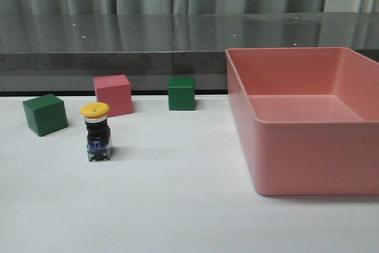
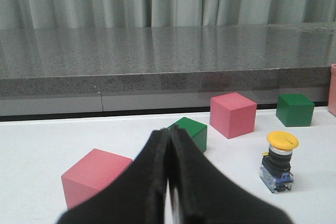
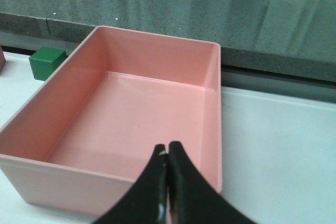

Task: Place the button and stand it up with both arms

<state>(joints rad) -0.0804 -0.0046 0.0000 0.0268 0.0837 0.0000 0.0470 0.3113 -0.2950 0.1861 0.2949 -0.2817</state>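
the small yellow-capped push-button with black cylindrical body [image 1: 98, 131] is seen upright on the white table [image 1: 177, 205] near a pink cube [image 1: 113, 95], judged light, rigid, top-heavy, best gripped at the body, while the left gripper [image 2: 169, 182] and right gripper [image 3: 167, 192] are pressed closed, empty.

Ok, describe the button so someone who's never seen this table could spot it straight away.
Start at the big pink bin on the white table, then look left to the cubes. The button stands upright in front of the pink cube. It alone is round, with a yellow cap, black body and blue base.
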